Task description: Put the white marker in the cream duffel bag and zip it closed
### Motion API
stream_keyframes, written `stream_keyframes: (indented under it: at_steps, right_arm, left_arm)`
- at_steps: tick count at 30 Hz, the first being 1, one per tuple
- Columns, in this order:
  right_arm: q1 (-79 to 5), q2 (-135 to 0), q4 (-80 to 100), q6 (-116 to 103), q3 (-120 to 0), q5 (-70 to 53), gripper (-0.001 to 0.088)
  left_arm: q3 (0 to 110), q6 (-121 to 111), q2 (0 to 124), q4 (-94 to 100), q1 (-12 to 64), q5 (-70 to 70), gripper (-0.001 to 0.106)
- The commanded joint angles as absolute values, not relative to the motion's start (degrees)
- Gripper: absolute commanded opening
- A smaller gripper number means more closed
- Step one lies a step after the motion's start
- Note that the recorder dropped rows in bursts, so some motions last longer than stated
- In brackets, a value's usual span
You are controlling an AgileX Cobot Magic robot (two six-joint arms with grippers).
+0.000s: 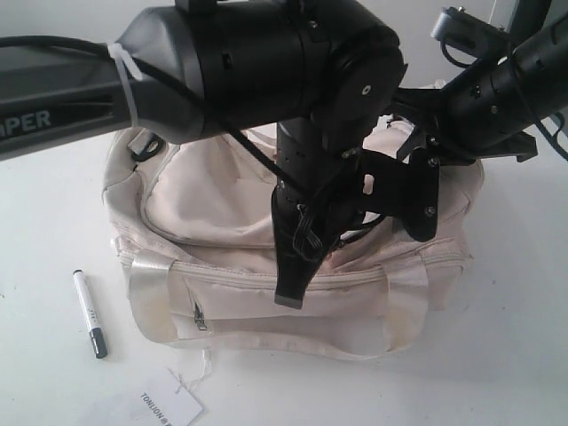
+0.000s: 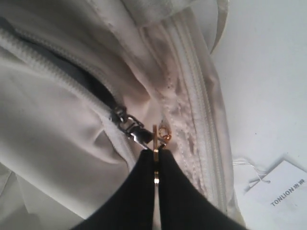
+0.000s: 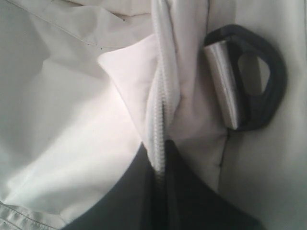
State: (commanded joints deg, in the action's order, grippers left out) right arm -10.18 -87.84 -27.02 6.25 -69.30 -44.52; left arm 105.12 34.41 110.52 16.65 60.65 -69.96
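White marker (image 1: 90, 313) lies well apart from jaws.

One white paper tag (image 1: 170, 408) lies flat on the table (image 1: 497, 355). In the exterior view it is left of the left hand (image 1: 293, 297) and nearer the camera, well apart from it. Dark print reads "TONLION"; the further characters are too small to read. A thin white string (image 2: 245, 165) runs loose from the tag's corner. The tag's near edge is cut off by the frame. The table is plain white and matte.
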Motion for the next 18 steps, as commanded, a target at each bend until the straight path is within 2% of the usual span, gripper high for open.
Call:
stream_keyframes:
  at_steps: [10, 18]
  right_arm:
    - [-10.18, -87.84, -26.92, 6.14, -69.3, -44.54, 0.0]
    - [-10.18, -87.84, -26.92, 5.79, -69.3, -44.54, 0.0]
  left_arm:
    - [97.35, 34.41, 106.18, 19.22, 60.65, -69.96, 0.0]
    - [97.14, 33.22, 104.45, 20.22, 60.65, -69.96, 0.0]
